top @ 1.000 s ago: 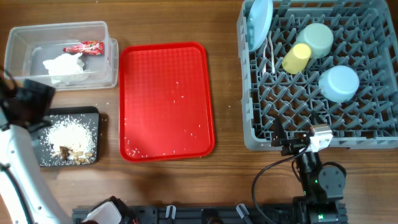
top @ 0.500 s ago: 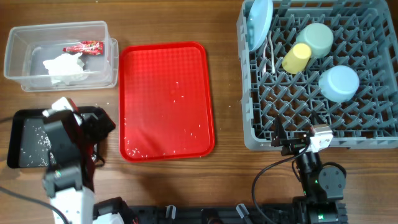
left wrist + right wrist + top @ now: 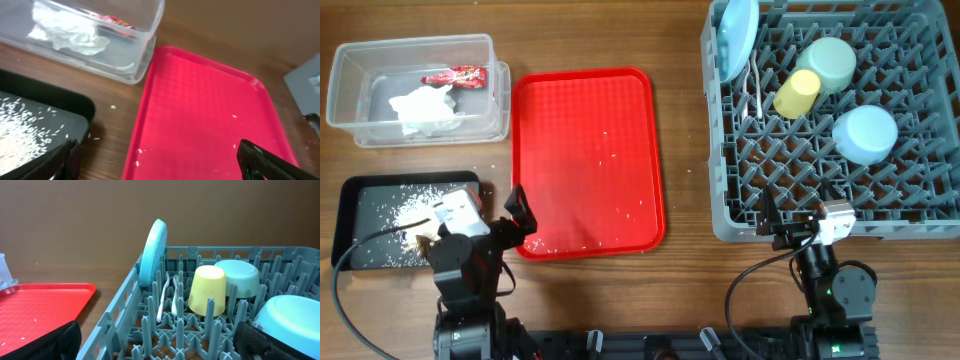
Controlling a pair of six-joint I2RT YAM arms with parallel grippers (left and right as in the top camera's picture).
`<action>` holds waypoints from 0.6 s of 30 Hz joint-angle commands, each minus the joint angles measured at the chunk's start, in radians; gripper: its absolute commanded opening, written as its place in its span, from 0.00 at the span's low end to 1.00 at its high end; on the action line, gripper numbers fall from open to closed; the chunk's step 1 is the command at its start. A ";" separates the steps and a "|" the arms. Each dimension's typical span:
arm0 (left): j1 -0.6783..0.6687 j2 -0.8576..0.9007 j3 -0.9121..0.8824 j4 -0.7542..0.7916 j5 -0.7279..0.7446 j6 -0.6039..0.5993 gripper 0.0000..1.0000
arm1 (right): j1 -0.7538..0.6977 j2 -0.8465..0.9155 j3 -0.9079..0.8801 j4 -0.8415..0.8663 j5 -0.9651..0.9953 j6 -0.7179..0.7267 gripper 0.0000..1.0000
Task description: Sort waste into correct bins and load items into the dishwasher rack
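Moving right and down since half a second ago, our left arm now sits at the right side of the black tray [image 3: 365, 195], which it still partly covers. Our left gripper [image 3: 160, 164] is released, its fingers spread wide with nothing between them, near the left edge of the red tray [image 3: 585, 130]. We see the grey rack [image 3: 910, 190] at far right. The red tray lies in the middle with a few stray grains [image 3: 234, 116] on it. The clear tub [image 3: 360, 110] stands at back left, the black tray just in front of it. Our right gripper [image 3: 160, 344] is likewise released and empty, at the rack's front edge. In the rack, the plate [image 3: 738, 38] stands on edge in the back left corner; the blue bowl [image 3: 865, 133] and green bowl [image 3: 832, 62] lie upside down, and the yellow cup [image 3: 797, 92] leans against the green one. The spoon and fork [image 3: 161, 300] stand beside the plate. The napkin [image 3: 422, 108] and red wrapper [image 3: 453, 76] lie in the tub, rice [image 3: 405, 210] on the black tray.
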 commanded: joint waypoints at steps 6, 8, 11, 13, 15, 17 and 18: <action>-0.025 -0.179 -0.141 0.113 0.016 0.019 1.00 | -0.006 -0.010 -0.003 0.003 0.009 -0.013 1.00; -0.037 -0.224 -0.159 0.119 0.018 0.019 1.00 | -0.006 -0.010 -0.003 0.003 0.009 -0.013 1.00; -0.066 -0.278 -0.186 0.158 0.018 0.019 1.00 | -0.006 -0.010 -0.003 0.003 0.009 -0.013 1.00; -0.084 -0.322 -0.206 0.181 0.018 0.020 1.00 | -0.006 -0.010 -0.003 0.003 0.009 -0.013 1.00; -0.087 -0.366 -0.206 0.179 0.018 0.019 1.00 | -0.006 -0.010 -0.003 0.003 0.009 -0.013 1.00; -0.091 -0.377 -0.206 0.190 0.018 0.020 1.00 | -0.006 -0.010 -0.002 0.003 0.009 -0.013 1.00; -0.093 -0.377 -0.206 0.189 0.018 0.020 1.00 | -0.006 -0.010 -0.003 0.003 0.009 -0.013 1.00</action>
